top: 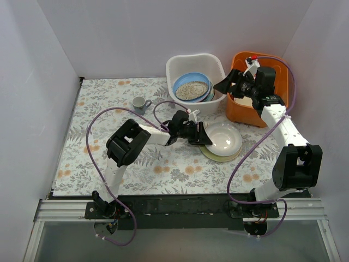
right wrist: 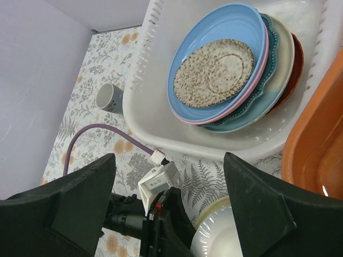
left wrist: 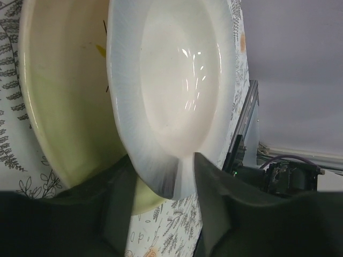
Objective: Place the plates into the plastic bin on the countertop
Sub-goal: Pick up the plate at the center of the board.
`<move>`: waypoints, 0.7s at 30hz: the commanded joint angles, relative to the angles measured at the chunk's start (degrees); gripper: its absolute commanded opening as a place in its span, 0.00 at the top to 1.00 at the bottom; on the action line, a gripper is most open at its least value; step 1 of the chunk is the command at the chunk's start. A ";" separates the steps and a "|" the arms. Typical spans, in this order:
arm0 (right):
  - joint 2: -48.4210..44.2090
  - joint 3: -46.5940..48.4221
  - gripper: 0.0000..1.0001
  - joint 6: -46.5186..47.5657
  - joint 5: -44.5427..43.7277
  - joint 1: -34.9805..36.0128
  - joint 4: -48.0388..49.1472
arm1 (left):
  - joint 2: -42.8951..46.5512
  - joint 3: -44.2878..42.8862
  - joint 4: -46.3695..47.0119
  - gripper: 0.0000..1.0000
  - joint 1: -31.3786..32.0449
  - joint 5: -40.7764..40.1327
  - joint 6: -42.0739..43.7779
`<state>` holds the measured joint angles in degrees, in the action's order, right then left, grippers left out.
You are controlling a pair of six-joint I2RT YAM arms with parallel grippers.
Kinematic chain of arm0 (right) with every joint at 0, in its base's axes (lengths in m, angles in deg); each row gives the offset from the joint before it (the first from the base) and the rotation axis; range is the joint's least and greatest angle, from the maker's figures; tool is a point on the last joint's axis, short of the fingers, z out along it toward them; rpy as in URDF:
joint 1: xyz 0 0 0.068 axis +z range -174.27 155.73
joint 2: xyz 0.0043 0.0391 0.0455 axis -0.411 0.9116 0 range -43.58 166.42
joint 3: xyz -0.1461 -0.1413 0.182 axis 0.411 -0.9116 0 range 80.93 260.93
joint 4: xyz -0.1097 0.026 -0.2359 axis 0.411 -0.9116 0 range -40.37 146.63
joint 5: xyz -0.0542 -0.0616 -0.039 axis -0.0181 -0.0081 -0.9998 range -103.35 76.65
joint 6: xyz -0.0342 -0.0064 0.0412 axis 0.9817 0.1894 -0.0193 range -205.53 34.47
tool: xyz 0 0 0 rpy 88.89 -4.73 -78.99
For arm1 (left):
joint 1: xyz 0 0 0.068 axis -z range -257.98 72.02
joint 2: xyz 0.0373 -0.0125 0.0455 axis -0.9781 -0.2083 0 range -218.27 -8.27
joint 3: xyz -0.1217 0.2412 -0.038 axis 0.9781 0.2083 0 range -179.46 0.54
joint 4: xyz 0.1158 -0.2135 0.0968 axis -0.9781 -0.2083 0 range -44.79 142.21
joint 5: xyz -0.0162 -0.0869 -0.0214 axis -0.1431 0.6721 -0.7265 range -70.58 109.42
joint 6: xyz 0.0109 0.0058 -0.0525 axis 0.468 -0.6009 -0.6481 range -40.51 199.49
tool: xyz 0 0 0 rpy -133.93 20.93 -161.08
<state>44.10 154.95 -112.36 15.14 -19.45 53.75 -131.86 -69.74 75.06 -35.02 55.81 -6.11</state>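
The white plastic bin (top: pixel 180 61) stands at the back and holds a leaning stack of plates: speckled beige (right wrist: pixel 214 72) in front, then blue (right wrist: pixel 225 27), scalloped teal (right wrist: pixel 257 101), pearly white (right wrist: pixel 284 48) and red (right wrist: pixel 297 59). On the countertop (top: pixel 109 136), a white plate (top: pixel 223 139) lies on a cream-green plate (top: pixel 215 157). My left gripper (top: pixel 200 134) is closing on the white plate's (left wrist: pixel 177 80) left rim, one finger on each side. My right gripper (top: pixel 221 86) hangs open and empty above the bin's right front corner (right wrist: pixel 161 101).
A small grey cup (top: pixel 140 103) stands left of the bin. An orange tub (top: pixel 242 114) sits right of the bin, under my right arm. White walls close in the back and both sides. My left wrist and its purple cable (right wrist: pixel 96 128) lie below the right gripper.
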 commanded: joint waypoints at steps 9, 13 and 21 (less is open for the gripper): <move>-1.90 -1.77 0.12 -0.33 2.45 -0.60 2.35 | -0.52 -1.53 0.00 1.00 0.28 -0.52 0.70; -1.72 -1.77 0.12 -0.59 2.89 -0.69 2.35 | 0.98 -0.82 -0.35 1.00 0.37 -1.40 1.23; -1.46 -1.60 0.12 -0.68 3.32 -0.69 2.35 | 7.56 1.02 -1.75 1.00 0.28 -3.07 2.80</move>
<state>43.99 153.11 -112.73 17.13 -19.78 53.84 -131.29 -69.94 76.18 -34.67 55.59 -6.90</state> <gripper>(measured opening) 0.883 0.050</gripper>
